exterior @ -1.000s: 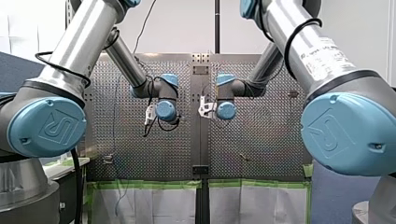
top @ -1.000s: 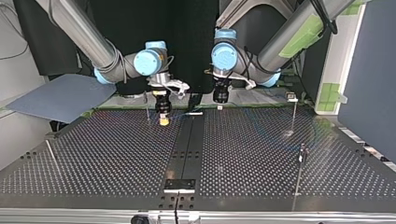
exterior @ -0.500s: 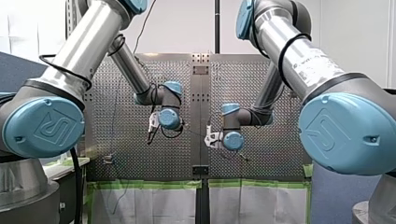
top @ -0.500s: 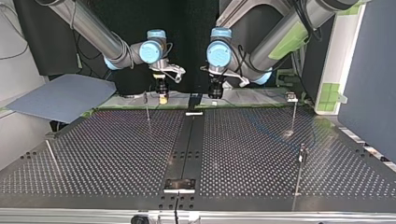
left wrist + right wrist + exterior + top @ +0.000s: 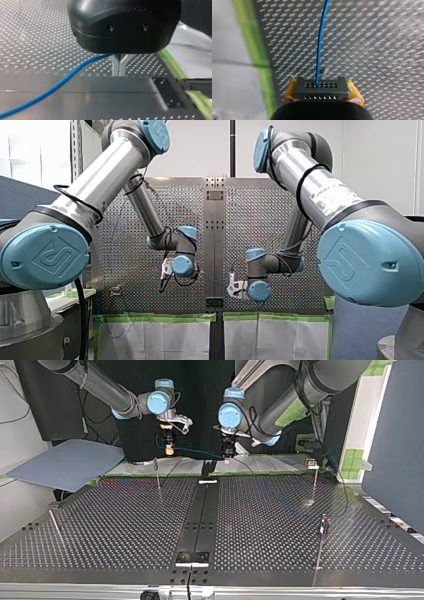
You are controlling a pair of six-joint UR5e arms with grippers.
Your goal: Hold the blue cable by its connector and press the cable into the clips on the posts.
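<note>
In the right wrist view my right gripper (image 5: 322, 93) is shut with its yellow pads (image 5: 290, 91) on a black connector (image 5: 322, 87). The blue cable (image 5: 320, 42) runs straight out of that connector over the perforated table. My left gripper (image 5: 119, 73) has its metal fingers pressed together, and the blue cable (image 5: 60, 82) leaves them sideways. In the top view my right gripper (image 5: 170, 450) and my left gripper (image 5: 227, 452) hang side by side above the table's far edge, with the cable (image 5: 197, 452) stretched between them. Thin posts (image 5: 157, 474) (image 5: 315, 481) (image 5: 321, 532) stand on the table.
A black strip (image 5: 200, 520) runs down the middle of the table, with a small white piece (image 5: 207, 481) at its far end. A grey-blue sheet (image 5: 65, 462) lies off the table at the top view's left. Green tape (image 5: 263, 65) edges the table under the grippers.
Both grippers have drawn back from over the table to its far edge in the top view and come down. The cable now shows stretched between them.
</note>
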